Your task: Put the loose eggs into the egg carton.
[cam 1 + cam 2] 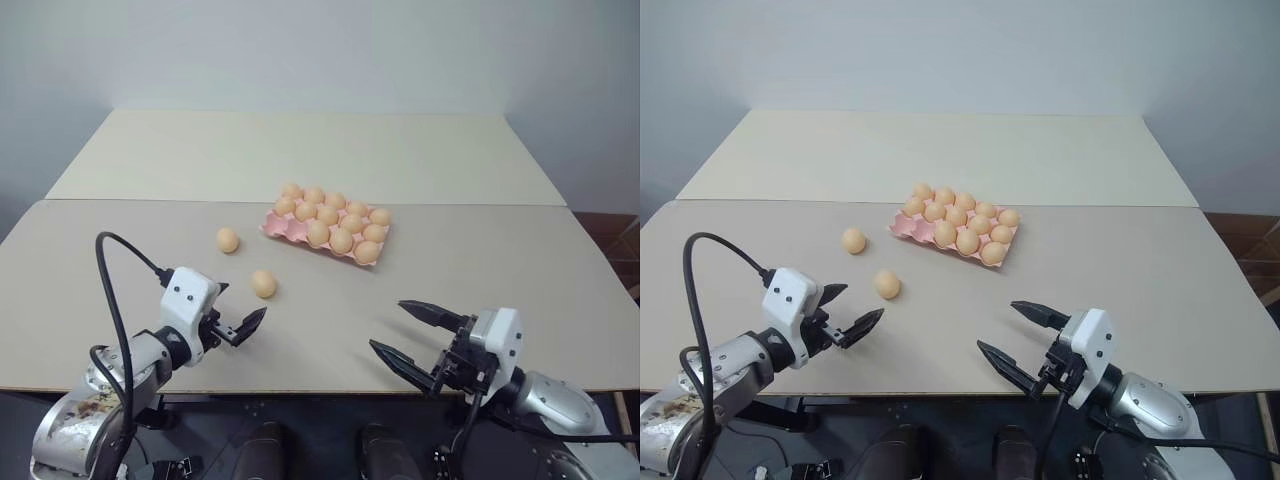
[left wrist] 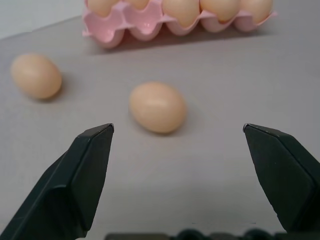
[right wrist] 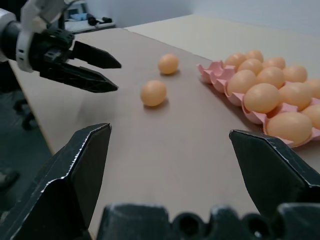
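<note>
Two loose eggs (image 1: 264, 284) are lying on the table (image 1: 520, 270), left of the pink egg carton (image 1: 277, 229). The left gripper (image 1: 243, 325), jaws spread wide and empty, is pointing at the nearer egg just ahead. The right gripper (image 1: 407, 335), also open and empty, is sitting farther off, with bare tabletop between.

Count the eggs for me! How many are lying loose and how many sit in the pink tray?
Loose eggs: 2
Eggs in the cups: 13
Egg carton: 1
Total: 15 eggs, 16 things with the carton.
</note>
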